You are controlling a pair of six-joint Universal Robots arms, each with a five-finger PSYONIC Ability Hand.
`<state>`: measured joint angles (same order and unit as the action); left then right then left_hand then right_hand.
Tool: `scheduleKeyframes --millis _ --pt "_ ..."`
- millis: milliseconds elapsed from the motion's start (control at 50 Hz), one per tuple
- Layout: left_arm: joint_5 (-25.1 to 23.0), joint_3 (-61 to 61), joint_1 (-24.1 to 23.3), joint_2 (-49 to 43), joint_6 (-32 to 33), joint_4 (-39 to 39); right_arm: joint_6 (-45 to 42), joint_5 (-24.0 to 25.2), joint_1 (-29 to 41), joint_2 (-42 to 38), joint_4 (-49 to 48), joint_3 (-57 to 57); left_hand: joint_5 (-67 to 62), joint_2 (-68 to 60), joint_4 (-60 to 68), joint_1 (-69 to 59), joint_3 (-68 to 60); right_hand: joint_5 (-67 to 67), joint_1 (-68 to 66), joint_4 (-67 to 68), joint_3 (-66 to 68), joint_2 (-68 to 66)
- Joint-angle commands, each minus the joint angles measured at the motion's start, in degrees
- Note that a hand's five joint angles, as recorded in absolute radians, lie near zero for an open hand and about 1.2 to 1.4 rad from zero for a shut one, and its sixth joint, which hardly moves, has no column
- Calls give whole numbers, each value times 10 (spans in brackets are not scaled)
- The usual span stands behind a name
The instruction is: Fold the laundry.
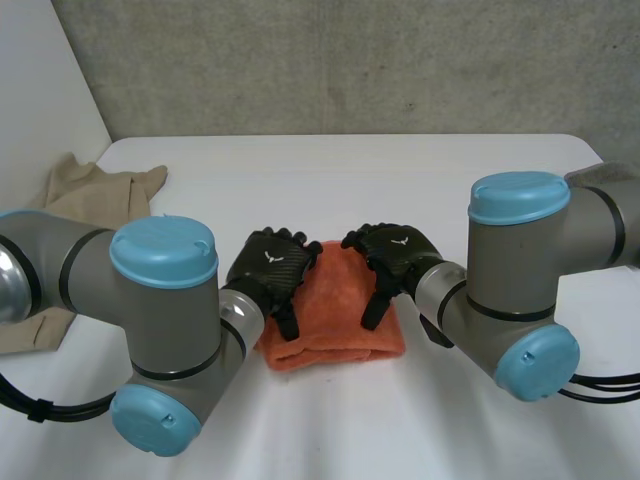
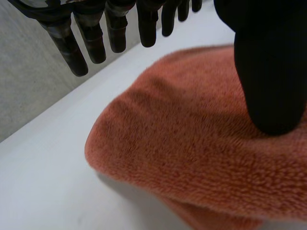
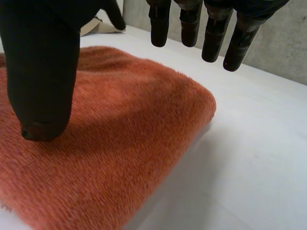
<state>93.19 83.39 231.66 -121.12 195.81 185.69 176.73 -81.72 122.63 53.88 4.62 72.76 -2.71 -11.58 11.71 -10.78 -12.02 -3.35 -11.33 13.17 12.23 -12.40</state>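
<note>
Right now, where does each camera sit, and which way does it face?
Head view: between and behind the left arm and right arm, looking down at the white table, with left hand and right hand over the orange towel.
Left wrist view: on the left wrist, looking along the palm; its fingers and thumb hang over the towel.
Right wrist view: on the right wrist, looking along its palm; its fingers and thumb show.
All three share the towel.
</note>
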Motion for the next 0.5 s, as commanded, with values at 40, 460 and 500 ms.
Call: scheduleKeyframes --millis 40,460,500 --pt "55 -10 17 -21 127 3 -29 -5 2 -50 2 -32 8 -3 2 -11 1 34 13 -32 -22 24" --pt "-41 -52 18 31 129 -7 -120 -52 0 49 -36 27 15 4 -5 -4 8 34 13 -32 -22 24" --pt "-48 -72 23 54 101 -13 -121 -55 4 82 -73 67 15 4 -5 -4 8 34 13 -32 -22 24"
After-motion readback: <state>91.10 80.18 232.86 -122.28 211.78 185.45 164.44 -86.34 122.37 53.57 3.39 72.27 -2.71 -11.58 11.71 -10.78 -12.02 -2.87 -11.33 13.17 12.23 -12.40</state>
